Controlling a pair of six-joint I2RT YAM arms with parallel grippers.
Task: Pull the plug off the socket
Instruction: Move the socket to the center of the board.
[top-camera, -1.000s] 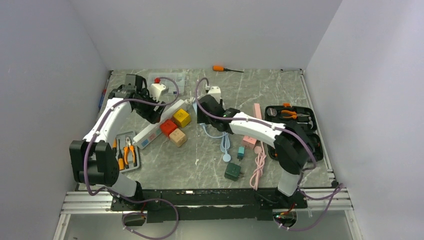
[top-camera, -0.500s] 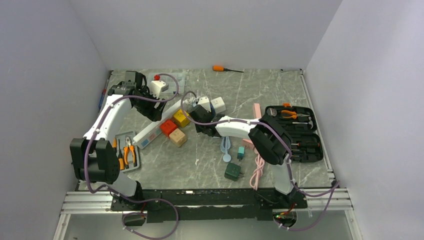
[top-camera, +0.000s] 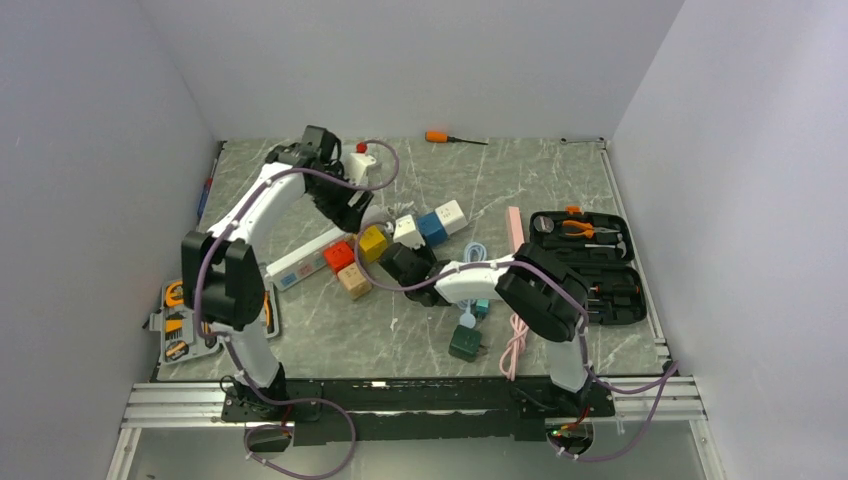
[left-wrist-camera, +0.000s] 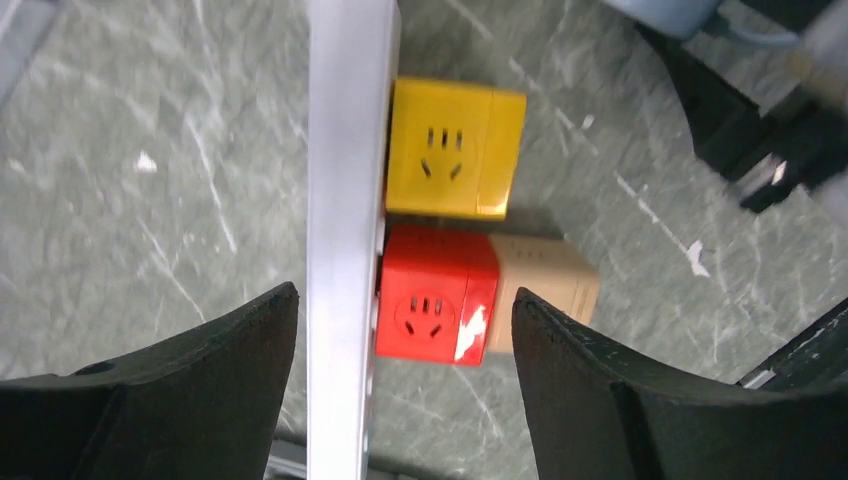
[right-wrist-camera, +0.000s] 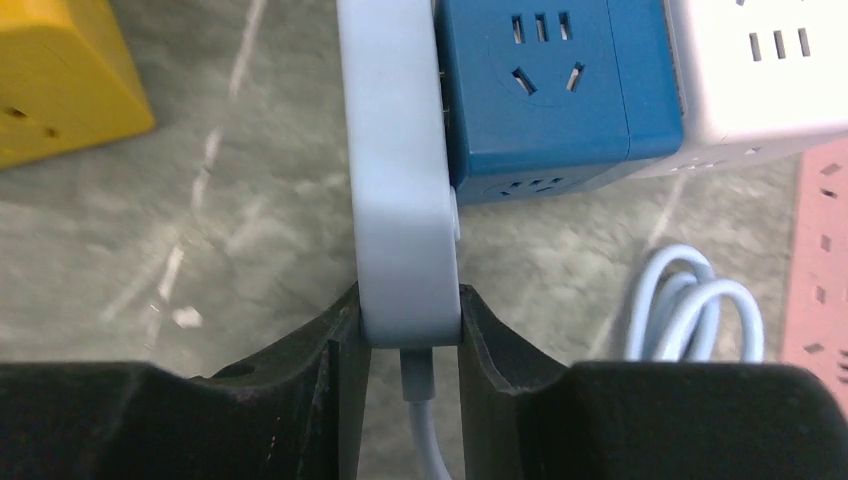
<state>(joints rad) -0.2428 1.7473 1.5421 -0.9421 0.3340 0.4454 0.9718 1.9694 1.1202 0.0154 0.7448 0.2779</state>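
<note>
A long white socket strip lies on the table with a yellow cube plug and a red cube plug against its side. A tan cube sits in front of the red one. My left gripper hangs open above them, its jaws standing either side of the strip and the red cube. My right gripper is shut on the cable end of a second pale socket strip. That strip carries a blue cube plug with a white cube beside it.
A black tool case stands at the right, with a pink strip and pink cable beside it. A dark green adapter lies near the front, an orange screwdriver at the back, a tool tray at the front left.
My right arm came down and its jaws closed on the pale strip's end. The left arm swung right over the white strip. The tool tray came into fuller view.
</note>
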